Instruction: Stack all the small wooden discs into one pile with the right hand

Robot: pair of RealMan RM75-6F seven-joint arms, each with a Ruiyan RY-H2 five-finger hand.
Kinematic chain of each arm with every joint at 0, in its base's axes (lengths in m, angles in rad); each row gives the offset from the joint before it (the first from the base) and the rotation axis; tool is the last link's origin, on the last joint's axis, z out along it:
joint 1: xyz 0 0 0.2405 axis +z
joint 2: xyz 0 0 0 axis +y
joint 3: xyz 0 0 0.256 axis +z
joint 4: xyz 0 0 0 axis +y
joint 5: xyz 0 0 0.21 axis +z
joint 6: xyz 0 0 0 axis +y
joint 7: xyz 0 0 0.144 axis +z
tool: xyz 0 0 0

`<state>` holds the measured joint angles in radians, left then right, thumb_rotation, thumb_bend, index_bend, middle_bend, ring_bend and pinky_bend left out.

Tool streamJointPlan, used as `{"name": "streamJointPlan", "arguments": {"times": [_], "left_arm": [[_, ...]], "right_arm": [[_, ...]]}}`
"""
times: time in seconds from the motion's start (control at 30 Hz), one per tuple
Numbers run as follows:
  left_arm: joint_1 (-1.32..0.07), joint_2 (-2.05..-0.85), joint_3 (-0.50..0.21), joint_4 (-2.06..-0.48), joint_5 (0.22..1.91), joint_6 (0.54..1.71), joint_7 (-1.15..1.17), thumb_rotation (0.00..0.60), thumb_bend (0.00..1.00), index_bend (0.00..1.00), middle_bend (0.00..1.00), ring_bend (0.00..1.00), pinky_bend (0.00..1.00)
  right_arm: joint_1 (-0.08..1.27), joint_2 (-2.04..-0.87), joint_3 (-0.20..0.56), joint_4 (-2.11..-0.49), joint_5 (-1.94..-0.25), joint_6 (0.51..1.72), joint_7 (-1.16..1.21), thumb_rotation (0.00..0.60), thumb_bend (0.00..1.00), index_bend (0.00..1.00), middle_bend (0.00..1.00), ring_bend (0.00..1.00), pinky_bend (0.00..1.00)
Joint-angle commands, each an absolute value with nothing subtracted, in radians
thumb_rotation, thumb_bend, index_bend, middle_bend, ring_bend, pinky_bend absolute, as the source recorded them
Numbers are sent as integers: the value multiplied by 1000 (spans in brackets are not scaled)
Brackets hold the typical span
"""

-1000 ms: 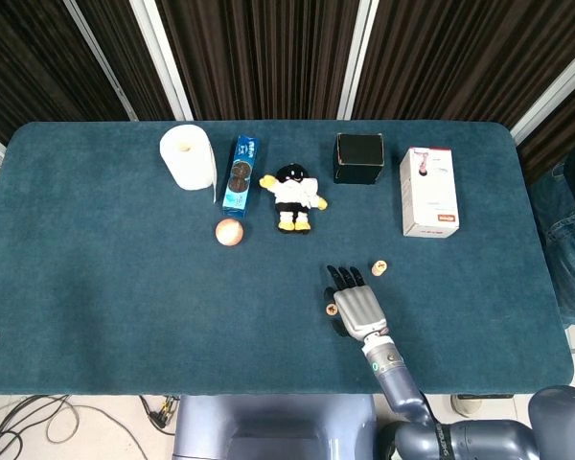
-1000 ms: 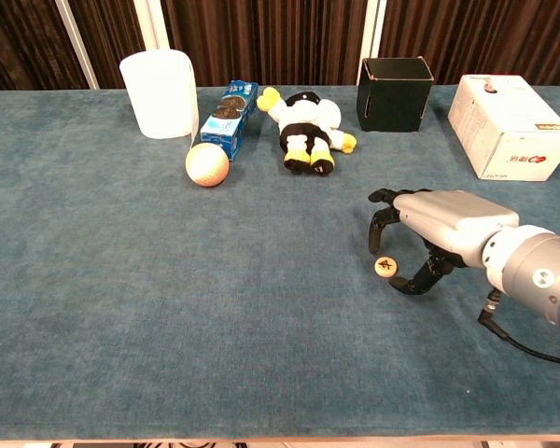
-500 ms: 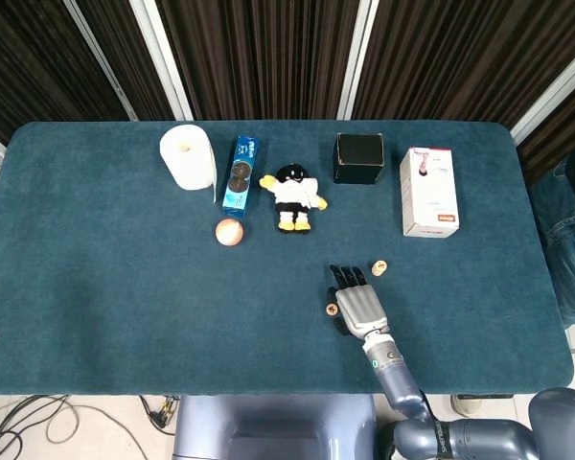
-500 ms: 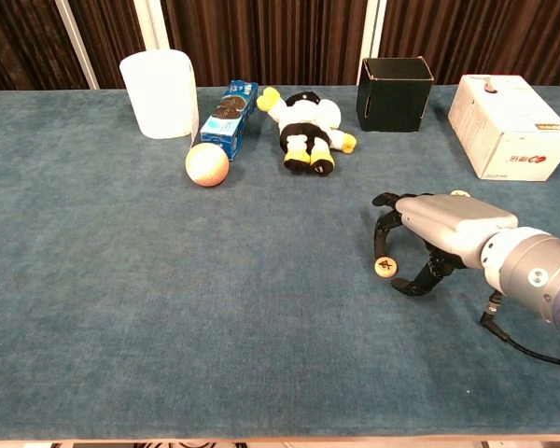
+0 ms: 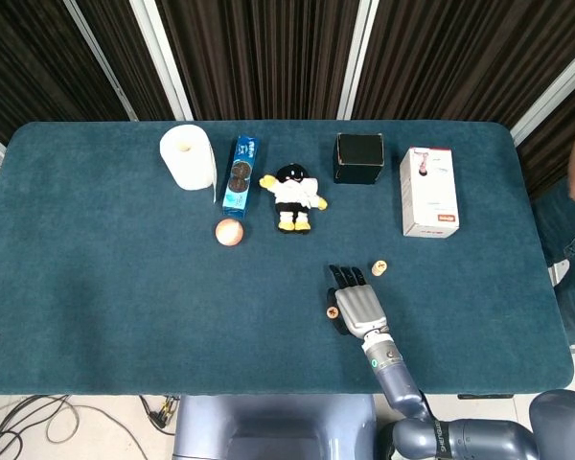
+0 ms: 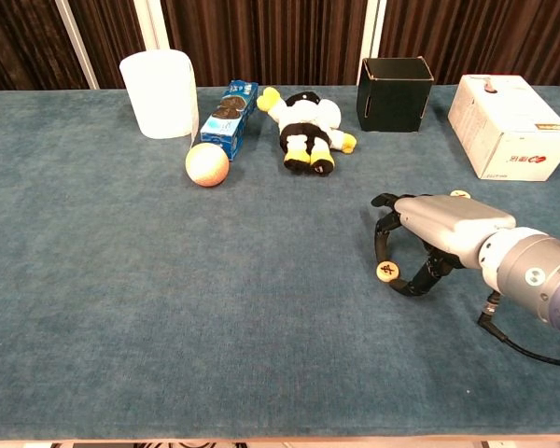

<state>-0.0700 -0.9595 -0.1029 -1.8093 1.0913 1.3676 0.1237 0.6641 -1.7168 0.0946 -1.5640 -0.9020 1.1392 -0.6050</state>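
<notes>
My right hand [image 5: 357, 305] [image 6: 441, 231] hovers low over the blue table [image 5: 125, 287], palm down, at the front right of centre. A small wooden disc [image 6: 387, 272] [image 5: 332, 312] with a dark mark on its face sits at the hand's left side. It is pinched between the thumb and a curled fingertip, its face turned toward the chest camera. A small stack of wooden discs stands on the cloth just beyond the hand, half hidden behind it in the chest view. Only a fingertip of my left hand shows, at the left edge of the head view.
Along the back stand a white paper roll [image 5: 188, 156], a blue biscuit pack [image 5: 240, 174], a plush penguin [image 5: 293, 198], a black box [image 5: 358, 158] and a white carton [image 5: 429, 191]. A pinkish ball [image 5: 229, 232] lies in front of the biscuit pack.
The marked disc has shifted slightly toward the table's front edge, and the thumb and fingertip have closed in on it. The hand has barely moved otherwise.
</notes>
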Motion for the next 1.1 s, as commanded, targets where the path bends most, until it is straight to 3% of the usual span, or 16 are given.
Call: {"name": "streamJointPlan", "arguments": {"times": [0.03, 0.27, 0.47, 0.7, 1.1], "left_arm": [[-70, -959, -103, -1810, 1091, 1367, 123, 600, 151, 97, 0, 0, 16], [-70, -959, -103, -1810, 1091, 1367, 123, 600, 151, 98, 0, 0, 16], [-69, -958, -102, -1810, 1092, 1367, 121, 600, 151, 98, 0, 0, 16], [-68, -956, -102, -1812, 1095, 1368, 117, 600, 151, 98, 0, 0, 16], [-67, -955, -101, -1812, 1099, 1370, 113, 600, 151, 98, 0, 0, 19]], "right_arm": [[663, -1717, 97, -1565, -901, 1138, -607, 600, 406, 512, 0, 0, 0], [670, -1702, 119, -1591, -899, 1135, -620, 600, 406, 513, 0, 0, 0], [693, -1670, 185, -1641, -857, 1152, -657, 600, 407, 513, 0, 0, 0], [747, -1605, 283, -1678, -728, 1142, -735, 600, 406, 514, 0, 0, 0], [792, -1514, 349, -1629, -563, 1097, -765, 600, 407, 514, 0, 0, 0]]}}
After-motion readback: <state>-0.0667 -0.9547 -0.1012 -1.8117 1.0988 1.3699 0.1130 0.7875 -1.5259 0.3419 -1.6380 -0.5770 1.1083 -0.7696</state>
